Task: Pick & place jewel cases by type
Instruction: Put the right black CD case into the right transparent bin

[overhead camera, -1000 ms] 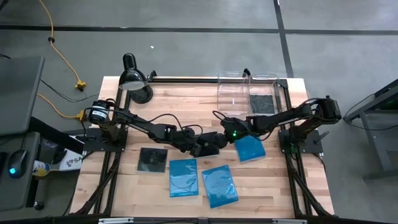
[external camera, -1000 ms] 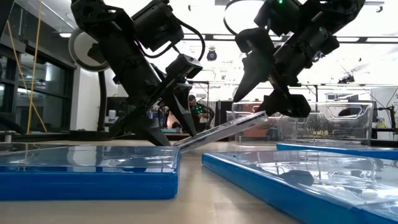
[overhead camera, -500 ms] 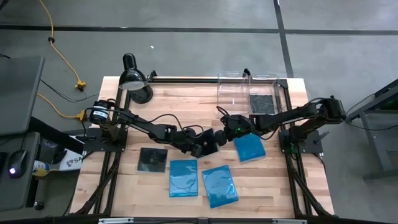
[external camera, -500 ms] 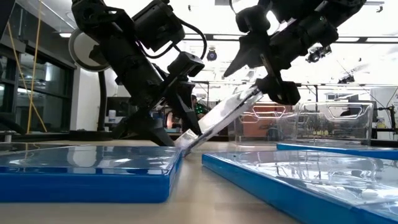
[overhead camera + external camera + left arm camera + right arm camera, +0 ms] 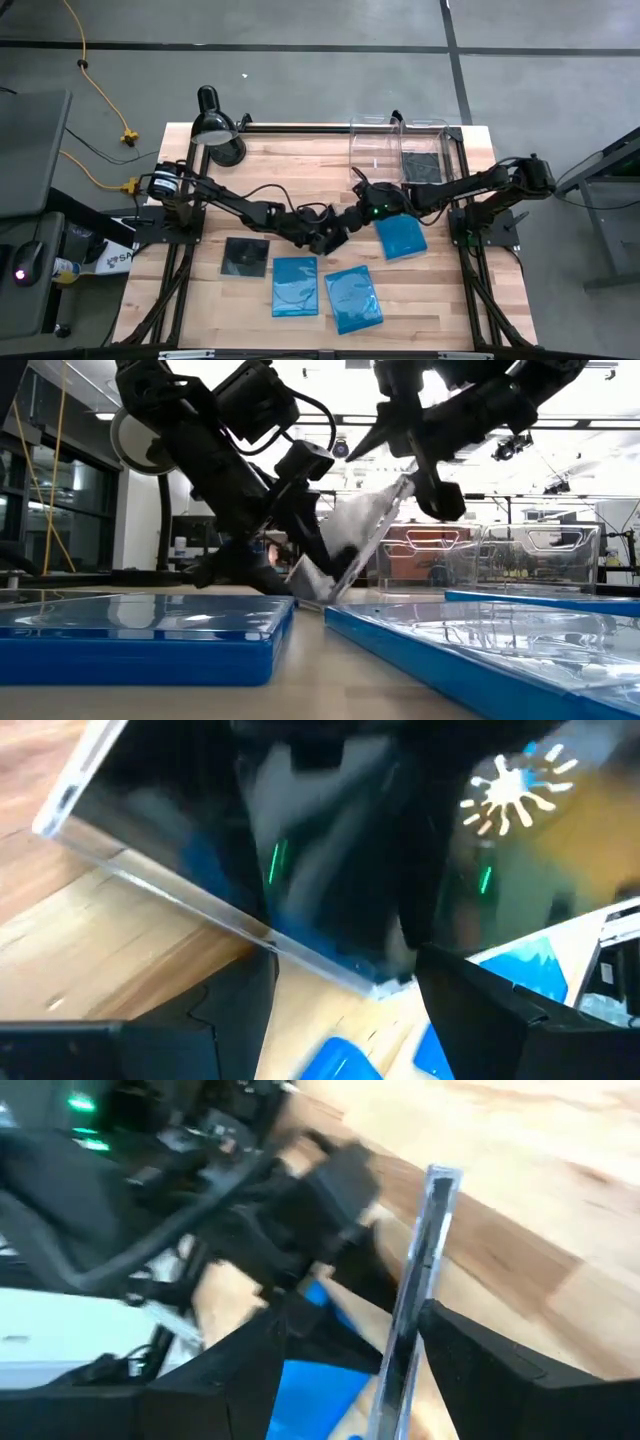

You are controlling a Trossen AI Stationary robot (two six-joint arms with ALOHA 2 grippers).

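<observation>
A black jewel case (image 5: 365, 530) stands steeply tilted at the table's middle, its lower edge (image 5: 312, 586) on the wood. My left gripper (image 5: 335, 238) is open, low at that lower edge. My right gripper (image 5: 362, 208) is open at the raised upper edge (image 5: 403, 484), one finger on each side of it. Another black case (image 5: 246, 255) lies flat near the left. Three blue cases (image 5: 295, 285), (image 5: 352, 297), (image 5: 401, 238) lie flat toward the near and right side. My left gripper meets the case's lower edge (image 5: 300, 952), which runs across in front of its open fingertips (image 5: 440, 970); the fingers slant down from the table's left. Whether both fingers touch, the case itself hides. My right gripper has the case's raised edge (image 5: 432, 1210) between its open fingers, unpinched. The case leans against one finger (image 5: 480, 1350), which props it from the table's right.
Two clear bins (image 5: 375, 150), (image 5: 428, 150) stand at the far right; the right one holds a black case (image 5: 421, 167). A black desk lamp (image 5: 218, 130) stands at the far left. Bare wood lies along the near edge and the far middle.
My right gripper has risen and tipped upward, carrying the case's right edge up with it. The case has swung from a shallow slant to a steep one. Its lower edge has stayed on the table at my left gripper.
</observation>
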